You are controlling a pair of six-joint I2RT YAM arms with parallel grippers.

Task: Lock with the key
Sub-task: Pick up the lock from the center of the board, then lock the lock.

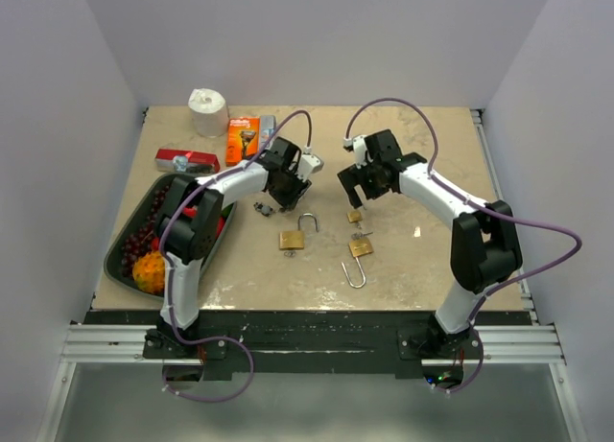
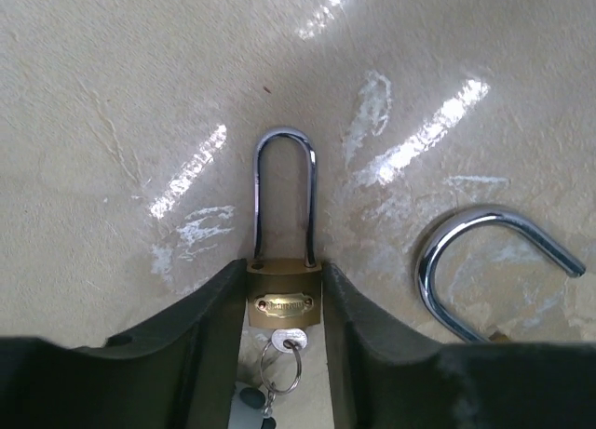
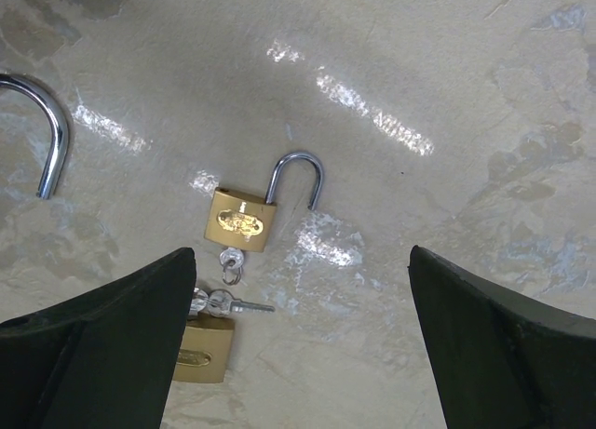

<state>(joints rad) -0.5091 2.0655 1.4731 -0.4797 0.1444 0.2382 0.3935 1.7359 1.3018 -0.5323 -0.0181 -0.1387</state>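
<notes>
A brass padlock (image 2: 284, 299) lies on the table with its steel shackle (image 2: 284, 168) pointing away from me. A key (image 2: 287, 339) on a ring sits in its bottom. My left gripper (image 2: 284, 271) is closed against both sides of the brass body; in the top view the gripper (image 1: 286, 195) hides this lock. My right gripper (image 3: 300, 254) hangs wide open above the table, holding nothing. Below it lies a second padlock (image 3: 244, 220) with an open shackle and a key (image 3: 230, 259) in it. A third padlock (image 3: 200, 350) lies beside loose keys (image 3: 228, 303).
Another padlock (image 1: 292, 239) with an open shackle (image 2: 484, 261) lies a little nearer to me than my left gripper. A dark tray (image 1: 125, 245) of fruit sits at the left edge. A toilet roll (image 1: 207, 111), an orange box (image 1: 242, 140) and a red package (image 1: 187, 159) stand at the back left.
</notes>
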